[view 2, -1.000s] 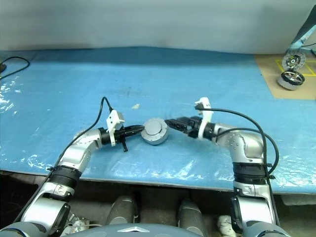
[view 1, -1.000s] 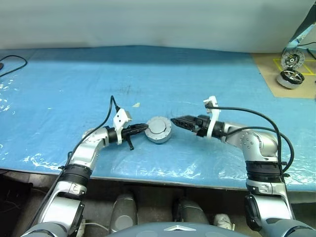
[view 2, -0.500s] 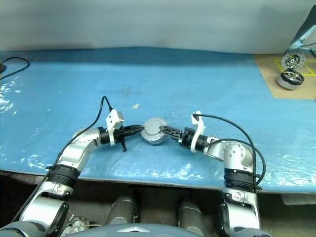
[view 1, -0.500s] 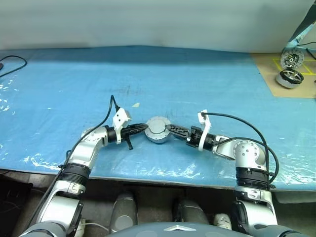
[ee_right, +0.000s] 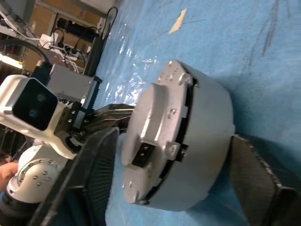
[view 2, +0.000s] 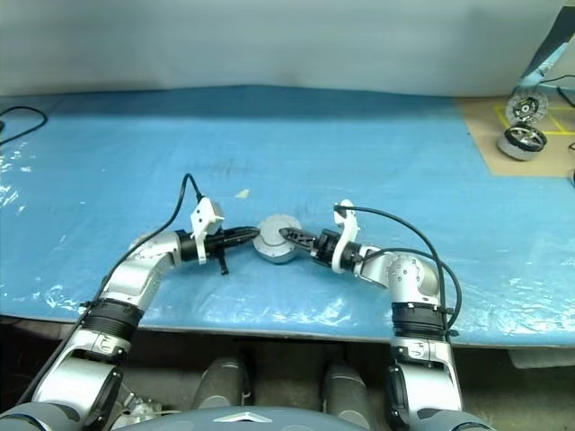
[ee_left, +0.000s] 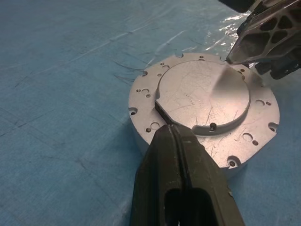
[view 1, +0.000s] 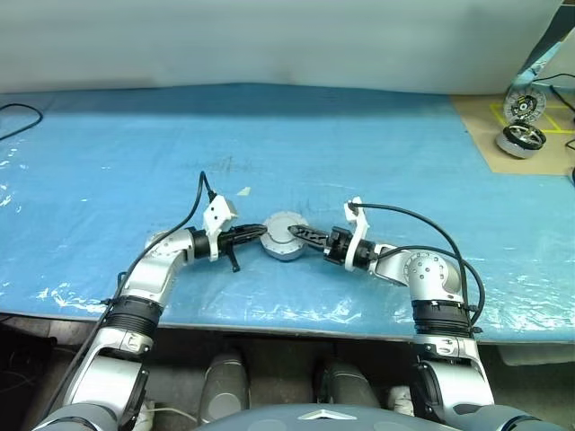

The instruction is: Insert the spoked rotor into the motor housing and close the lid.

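While the right tool (view 1: 301,235) stands with its two black fingers apart, one on each side of the round, squat, silver-grey metal motor housing (view 1: 285,236) and not yet clamped on it, the left tool (view 1: 254,233) has its fingers pressed together, their tip at the housing's near rim. In the left wrist view the housing (ee_left: 203,109) lies with a flat, machined face upward, a raised round plate at its middle and small screw holes round the edge; no copper windings show from this side. In the right wrist view a dark seam runs round the cylindrical wall (ee_right: 203,136). It is judged solid metal: stiff, fairly heavy for its size, and smooth enough to slip, so the surest hold would be across the straight side wall, where the open fingers already stand. The housing rests near the front middle of the table, which is spread with a blue, wrinkled, glossy plastic sheet (view 1: 359,144); the sheet may let the part slide when pushed. A small pale scrap (view 1: 243,190) lies just behind the left tool. Well apart, at the far right corner on a brown board (view 1: 503,135) marked with yellow tape, sit the dark-rimmed spoked rotor (view 1: 520,138) and, behind it, the flat ribbed silver lid (view 1: 516,104). A plain grey wall closes the back.
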Controlling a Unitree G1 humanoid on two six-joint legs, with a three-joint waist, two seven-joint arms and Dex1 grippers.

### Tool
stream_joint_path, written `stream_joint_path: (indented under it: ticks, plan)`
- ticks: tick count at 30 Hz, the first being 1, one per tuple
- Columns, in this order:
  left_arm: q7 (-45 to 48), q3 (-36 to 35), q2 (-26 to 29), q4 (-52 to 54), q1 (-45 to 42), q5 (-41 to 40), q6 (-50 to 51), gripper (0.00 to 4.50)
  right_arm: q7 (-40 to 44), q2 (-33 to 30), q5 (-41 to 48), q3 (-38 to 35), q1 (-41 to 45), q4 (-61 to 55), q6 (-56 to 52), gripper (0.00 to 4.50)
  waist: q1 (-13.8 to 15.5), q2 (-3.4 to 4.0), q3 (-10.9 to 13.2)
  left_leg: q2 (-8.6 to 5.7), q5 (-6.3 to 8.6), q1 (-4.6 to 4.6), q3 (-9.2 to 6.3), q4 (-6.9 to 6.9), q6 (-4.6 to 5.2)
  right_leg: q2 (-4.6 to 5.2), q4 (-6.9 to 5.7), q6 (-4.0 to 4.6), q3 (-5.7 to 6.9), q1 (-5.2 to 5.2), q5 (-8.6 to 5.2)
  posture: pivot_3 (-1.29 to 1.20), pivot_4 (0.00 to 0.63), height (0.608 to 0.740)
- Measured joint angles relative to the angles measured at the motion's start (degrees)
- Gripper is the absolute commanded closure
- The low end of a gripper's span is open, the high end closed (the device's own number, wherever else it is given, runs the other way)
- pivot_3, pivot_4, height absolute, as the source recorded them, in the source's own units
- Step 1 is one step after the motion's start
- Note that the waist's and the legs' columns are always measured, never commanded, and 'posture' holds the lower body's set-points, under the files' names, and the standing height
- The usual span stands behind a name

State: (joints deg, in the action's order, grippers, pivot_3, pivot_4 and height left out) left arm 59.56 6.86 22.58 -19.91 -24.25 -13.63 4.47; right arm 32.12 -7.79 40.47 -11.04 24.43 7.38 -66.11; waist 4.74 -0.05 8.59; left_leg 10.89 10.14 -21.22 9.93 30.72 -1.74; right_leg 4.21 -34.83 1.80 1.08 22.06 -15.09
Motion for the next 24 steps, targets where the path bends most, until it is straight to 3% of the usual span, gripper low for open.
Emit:
stream_joint_path:
  ticks: [2, 8, 19, 24]
  plan:
    - [0.05, -0.20, 0.53, 0.23, 0.18, 0.00, 0.17, 4.50, 0.18, 0.04, -0.03, 0.14, 0.00, 0.19, 0.22, 2.33, -0.28, 0.00, 0.00, 0.00, 0.00, 0.00, 0.00, 0.00, 0.00, 0.00, 0.00, 0.00, 0.00, 0.01, 0.00, 0.00, 0.150, 0.740]
    - [-0.52, -0.89, 1.31, 1.26, 0.45, 0.16, 1.25, 4.50, 0.66, 0.41, -0.26, 0.57, 0.58, -0.71, 0.93, 3.31, -0.46, 0.00, -0.01, -0.02, 0.00, 0.12, 0.00, 0.04, 0.00, 0.02, 0.02, 0.19, -0.01, -0.15, -0.11, 0.00, 0.150, 0.740]
    - [-1.21, -4.78, 1.63, 2.64, 0.31, -3.44, 6.98, 4.50, 0.01, 2.03, 0.35, 0.30, 1.69, 0.92, -0.12, 3.33, -0.90, -0.02, 0.01, 0.03, -0.01, -0.03, 0.00, 0.04, 0.01, -0.03, -0.03, 0.21, -0.02, 0.05, -0.11, 0.00, 0.150, 0.740]
    - [0.46, -10.65, 4.05, 9.77, -0.15, -14.70, 18.74, 4.50, -2.26, 4.42, 2.63, -3.20, 3.71, 5.19, -2.40, 3.33, -0.79, -0.06, 0.03, 0.01, -0.05, -0.57, 0.00, 0.09, 0.04, -0.04, -0.13, 0.08, 0.07, 0.52, 0.03, 0.00, 0.150, 0.740]
